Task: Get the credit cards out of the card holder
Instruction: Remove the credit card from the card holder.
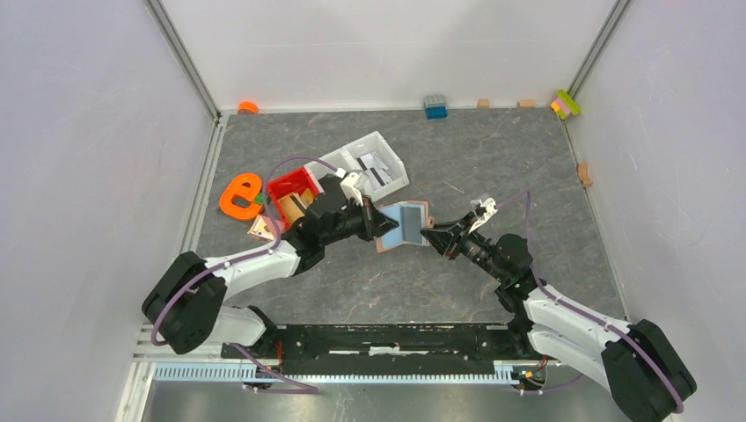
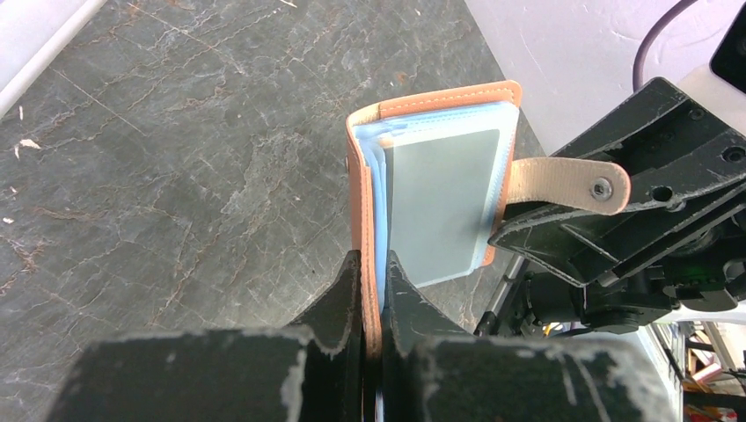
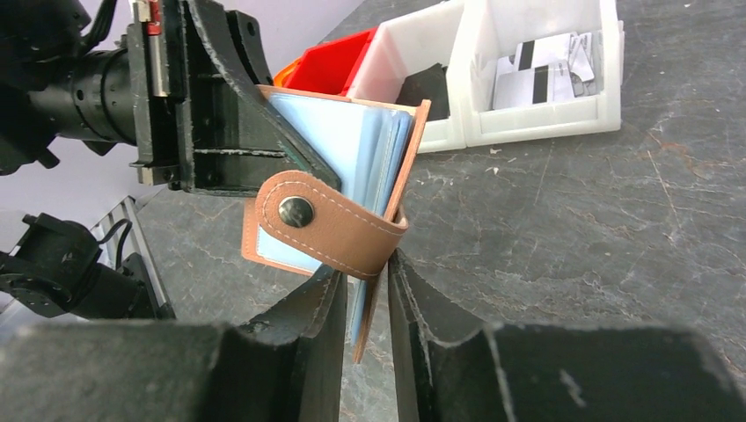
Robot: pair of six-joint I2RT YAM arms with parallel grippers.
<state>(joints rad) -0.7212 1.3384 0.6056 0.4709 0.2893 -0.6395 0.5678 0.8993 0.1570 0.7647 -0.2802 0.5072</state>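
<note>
The tan-brown card holder (image 1: 405, 224) hangs open above the table between the two arms. My left gripper (image 2: 373, 290) is shut on its left cover (image 2: 359, 176). A pale blue-grey credit card (image 2: 444, 202) sits in the clear blue sleeves, facing the left wrist camera. My right gripper (image 3: 365, 290) straddles the lower edge of the other cover (image 3: 400, 176), just under the closing tab (image 3: 334, 224). Its jaws stand a little apart, with a gap on each side of the cover. No other card shows in the holder.
A red bin (image 1: 290, 189) and a white divided bin (image 1: 369, 163) holding white-and-black cards stand behind the left gripper. An orange e-shaped piece (image 1: 239, 195) lies to the left. A blue block (image 1: 435, 106) and small wooden blocks (image 1: 583, 173) lie by the walls.
</note>
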